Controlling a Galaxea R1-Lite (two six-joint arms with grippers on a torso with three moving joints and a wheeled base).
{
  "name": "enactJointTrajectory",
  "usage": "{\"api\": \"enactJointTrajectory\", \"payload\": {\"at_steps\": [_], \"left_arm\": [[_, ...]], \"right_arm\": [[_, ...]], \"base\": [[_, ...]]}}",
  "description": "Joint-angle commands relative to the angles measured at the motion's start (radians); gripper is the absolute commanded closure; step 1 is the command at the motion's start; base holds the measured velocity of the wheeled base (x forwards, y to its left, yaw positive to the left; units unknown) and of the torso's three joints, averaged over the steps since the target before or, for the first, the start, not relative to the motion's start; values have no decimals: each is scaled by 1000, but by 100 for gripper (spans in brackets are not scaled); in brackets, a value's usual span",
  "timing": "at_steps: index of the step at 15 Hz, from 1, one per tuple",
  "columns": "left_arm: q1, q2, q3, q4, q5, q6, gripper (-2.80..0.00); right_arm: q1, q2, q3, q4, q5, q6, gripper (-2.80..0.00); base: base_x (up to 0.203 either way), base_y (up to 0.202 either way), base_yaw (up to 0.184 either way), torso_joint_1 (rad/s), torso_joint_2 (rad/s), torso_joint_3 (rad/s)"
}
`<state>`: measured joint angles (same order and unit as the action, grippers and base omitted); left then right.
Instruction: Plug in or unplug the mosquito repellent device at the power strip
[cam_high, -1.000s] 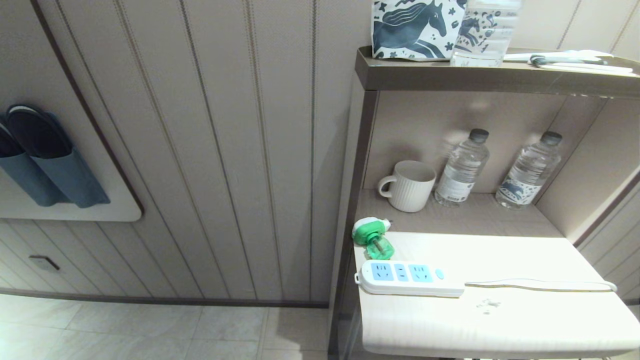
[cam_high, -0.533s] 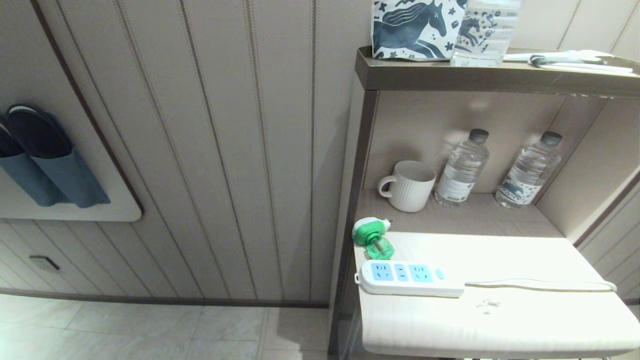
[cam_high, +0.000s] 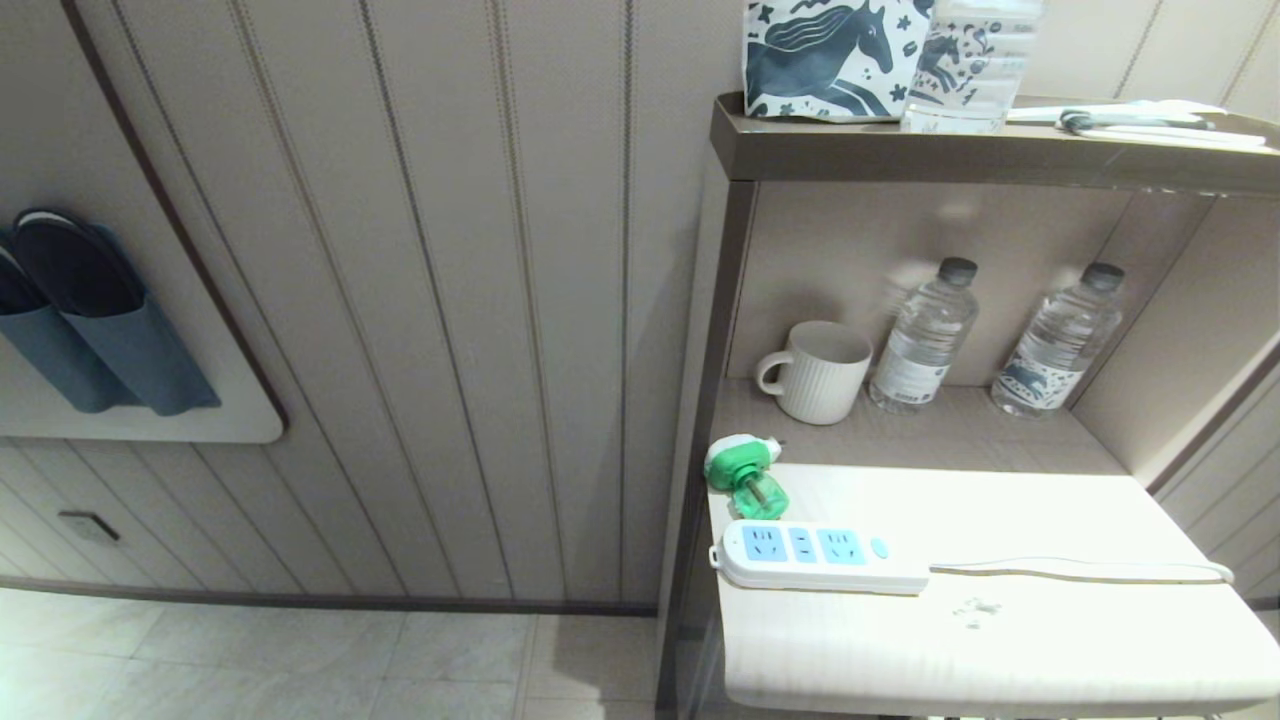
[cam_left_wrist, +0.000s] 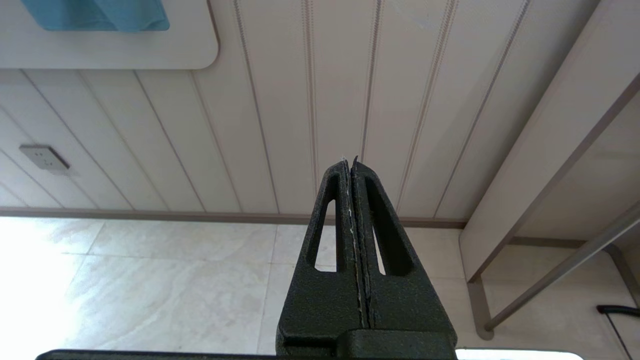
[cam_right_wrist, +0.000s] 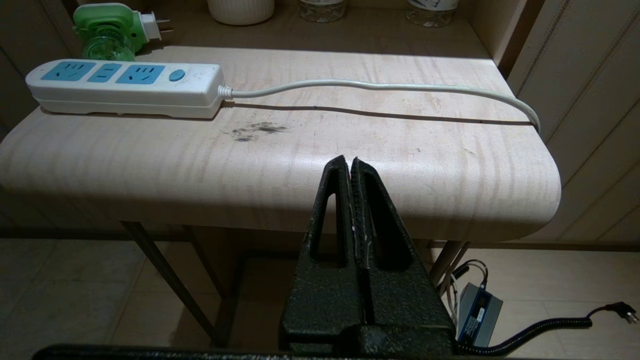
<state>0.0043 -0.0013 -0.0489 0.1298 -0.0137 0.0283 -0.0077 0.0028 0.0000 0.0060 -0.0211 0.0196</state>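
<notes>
Table (cam_high: 1000, 640), lower right of head view. Power strip (cam_high: 820, 556) on its left edge, sockets vacant. Mosquito repellent device (cam_high: 745, 473) lying unplugged just behind strip. Left gripper (cam_left_wrist: 351, 165), right gripper (cam_right_wrist: 348, 165): both pinched closed, empty.

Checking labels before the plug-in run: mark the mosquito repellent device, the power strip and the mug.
mosquito repellent device (cam_high: 742, 462), head view, on its white-and-green head.
power strip (cam_high: 905, 575), head view, on the plain white body past the blue button.
mug (cam_high: 822, 385), head view, on its ribbed side wall.
</notes>
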Motion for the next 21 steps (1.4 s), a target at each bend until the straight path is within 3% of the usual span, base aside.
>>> {"api": "enactJointTrajectory", "payload": {"at_steps": [1, 21], "left_arm": [[2, 1, 0, 1, 0, 1, 0], [0, 1, 0, 1, 0, 1, 0]], "right_arm": [[-2, 3, 0, 0, -2, 0, 0], [0, 8, 0, 0, -2, 2, 0]], "base": [[0, 0, 0, 0, 0, 0], [0, 0, 0, 0, 0, 0]]}}
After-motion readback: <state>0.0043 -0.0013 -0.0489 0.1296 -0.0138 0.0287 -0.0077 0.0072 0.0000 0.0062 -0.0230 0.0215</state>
